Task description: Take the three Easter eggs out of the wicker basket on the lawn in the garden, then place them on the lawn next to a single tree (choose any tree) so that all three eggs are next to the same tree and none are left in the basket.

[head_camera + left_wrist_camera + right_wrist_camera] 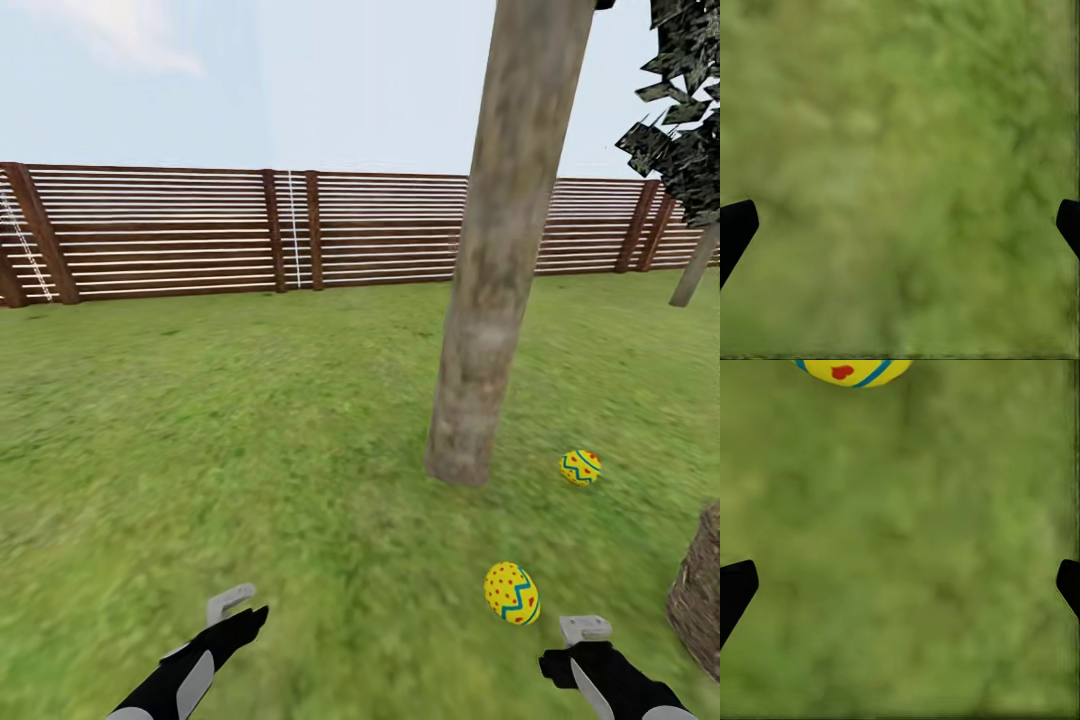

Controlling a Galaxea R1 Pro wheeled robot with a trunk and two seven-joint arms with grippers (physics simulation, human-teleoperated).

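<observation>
Right end effector (pixel 585 632) hangs spread and empty just beside the nearer Easter egg (pixel 512 592) on the open lawn (pixel 497 260); next fetch the third (presumably basket-bound (pixel 700 598)), gripping gently.

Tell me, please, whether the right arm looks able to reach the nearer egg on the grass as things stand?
Probably yes: the nearer egg lies on open lawn just ahead of the open right gripper, with nothing between them; the tree stands farther off.

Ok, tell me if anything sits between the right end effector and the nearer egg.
Nothing visible does. The nearer egg lies on bare lawn just ahead of the right end effector, whose fingers are open. The tree and second egg stand farther off.
</observation>
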